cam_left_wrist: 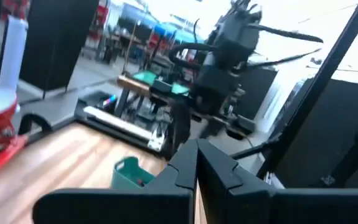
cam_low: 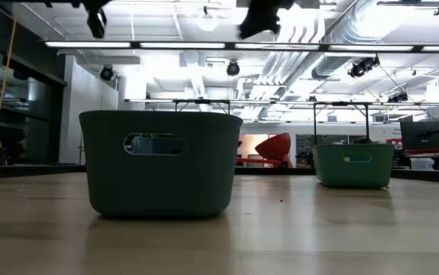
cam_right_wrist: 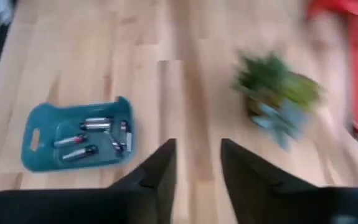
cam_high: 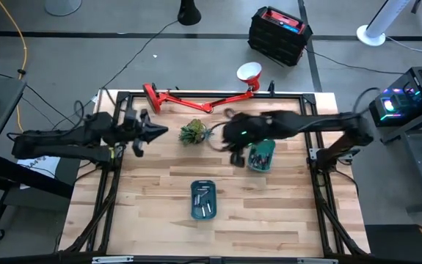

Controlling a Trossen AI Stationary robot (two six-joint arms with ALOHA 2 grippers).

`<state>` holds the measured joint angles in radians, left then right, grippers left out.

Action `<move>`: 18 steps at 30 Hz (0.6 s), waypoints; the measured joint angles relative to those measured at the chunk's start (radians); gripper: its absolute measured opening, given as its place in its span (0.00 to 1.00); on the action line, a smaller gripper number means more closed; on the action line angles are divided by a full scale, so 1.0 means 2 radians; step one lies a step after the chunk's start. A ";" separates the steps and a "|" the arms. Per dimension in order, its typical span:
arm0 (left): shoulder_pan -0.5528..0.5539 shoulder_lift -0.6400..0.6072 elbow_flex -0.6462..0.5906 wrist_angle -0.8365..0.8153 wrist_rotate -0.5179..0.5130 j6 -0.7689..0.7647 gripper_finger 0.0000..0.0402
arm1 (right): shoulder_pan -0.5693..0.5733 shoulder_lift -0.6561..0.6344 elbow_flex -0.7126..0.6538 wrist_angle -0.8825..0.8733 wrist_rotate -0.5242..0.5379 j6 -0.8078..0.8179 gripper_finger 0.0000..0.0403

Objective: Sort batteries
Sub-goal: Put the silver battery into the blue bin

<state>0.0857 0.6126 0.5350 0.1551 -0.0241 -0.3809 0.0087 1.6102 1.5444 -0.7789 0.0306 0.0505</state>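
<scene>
**Hovering above the table, both grippers empty**

Hanging beside the right teal tray, the right gripper is parted, holding nothing. Batteries lie in the near-centre tray. The left gripper, fingers together, is moving at far left, near the green plant.

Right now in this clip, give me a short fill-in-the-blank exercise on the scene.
1. The teal tray in the table's middle holds several ____.
2. The right gripper has its fingers ____.
3. The left gripper points toward the green ____ between the arms.
4. The two trays stand ____ from each other.

Missing words: batteries; open; plant; apart
</scene>
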 joint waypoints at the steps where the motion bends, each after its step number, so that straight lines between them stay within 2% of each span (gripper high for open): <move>1: 0.000 -0.011 0.000 -0.006 0.000 0.005 0.00 | -0.001 -0.019 -0.012 -0.011 0.011 0.019 0.22; 3: -0.003 -0.031 -0.007 -0.006 0.000 0.014 0.00 | -0.002 -0.055 -0.045 -0.025 0.032 0.054 0.09; 5: -0.007 -0.052 -0.029 0.011 -0.003 0.012 0.00 | 0.003 -0.096 -0.089 -0.023 0.047 0.097 0.03; 9: -0.021 -0.089 -0.101 0.094 -0.014 -0.015 0.00 | 0.030 -0.187 -0.186 -0.002 0.082 0.220 0.02; 12: -0.034 -0.102 -0.165 0.187 -0.030 -0.030 0.00 | 0.061 -0.245 -0.248 0.043 0.123 0.297 0.01; 15: -0.041 -0.107 -0.215 0.264 -0.055 -0.031 0.00 | 0.084 -0.290 -0.285 0.087 0.160 0.349 0.00; 18: -0.041 -0.107 -0.252 0.301 -0.070 -0.038 0.00 | 0.100 -0.313 -0.302 0.102 0.193 0.374 0.00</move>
<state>0.0036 0.3984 0.0319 0.7569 -0.1642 -0.4564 0.2078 0.9836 0.9402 -0.5739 0.4164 0.7992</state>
